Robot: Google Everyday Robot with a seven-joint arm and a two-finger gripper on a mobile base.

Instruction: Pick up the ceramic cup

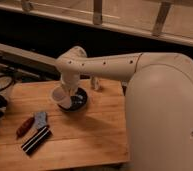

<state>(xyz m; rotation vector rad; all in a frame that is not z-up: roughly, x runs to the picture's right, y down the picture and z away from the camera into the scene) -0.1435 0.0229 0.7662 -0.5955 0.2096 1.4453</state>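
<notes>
Camera view has my gripper (pixel 66 91) down at the ceramic cup (pixel 60 98), which sits tilted over the dark saucer (pixel 79 100); can't tell its grip.

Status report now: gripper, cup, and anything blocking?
Gripper at the white cup, above the dark saucer. Cup tilted. Nothing blocking.

The pincer (pixel 66 94) is visible below the arm's wrist (pixel 70 75), at the ceramic cup (pixel 60 97). The cup covers part of the dark saucer (pixel 79 99). The arm's bulk (pixel 162 115) hides the surface's (pixel 85 135) right edge; its left corner is cut off.
</notes>
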